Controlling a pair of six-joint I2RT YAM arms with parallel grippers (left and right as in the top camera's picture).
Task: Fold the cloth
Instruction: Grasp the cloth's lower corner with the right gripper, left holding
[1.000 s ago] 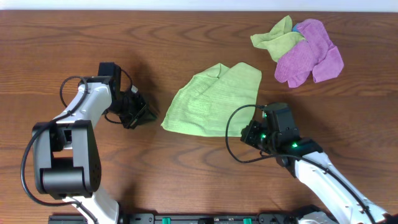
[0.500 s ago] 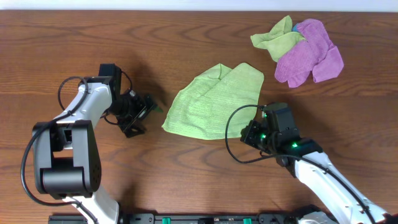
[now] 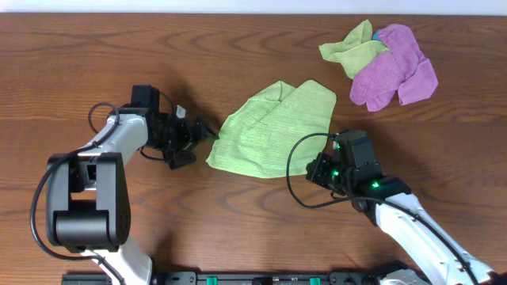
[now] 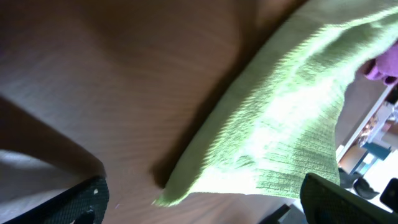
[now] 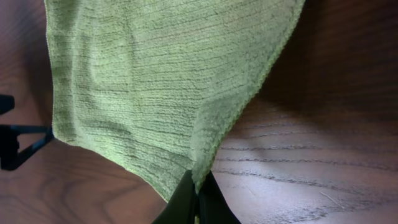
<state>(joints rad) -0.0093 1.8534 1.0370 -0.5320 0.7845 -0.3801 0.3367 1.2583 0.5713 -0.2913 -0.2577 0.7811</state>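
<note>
1. Lime-green cloth (image 3: 273, 131) lies at the middle of the table (image 3: 71, 55). It is rumpled and partly doubled over itself, with a crease running in from its far edge.
2. Right gripper (image 3: 321, 169) sits at the cloth's near right corner. In the right wrist view its fingers are closed tight, pinching the cloth's edge.
3. Left gripper (image 3: 195, 144) is spread wide, just beside the cloth's near left corner. In the left wrist view that corner lies ahead between the two fingers. Cannot tell if they touch.
4. Purple cloth (image 3: 394, 67) and paler yellow-green cloth (image 3: 352, 49) are bunched together far right, only a small gap from the middle cloth.
</note>
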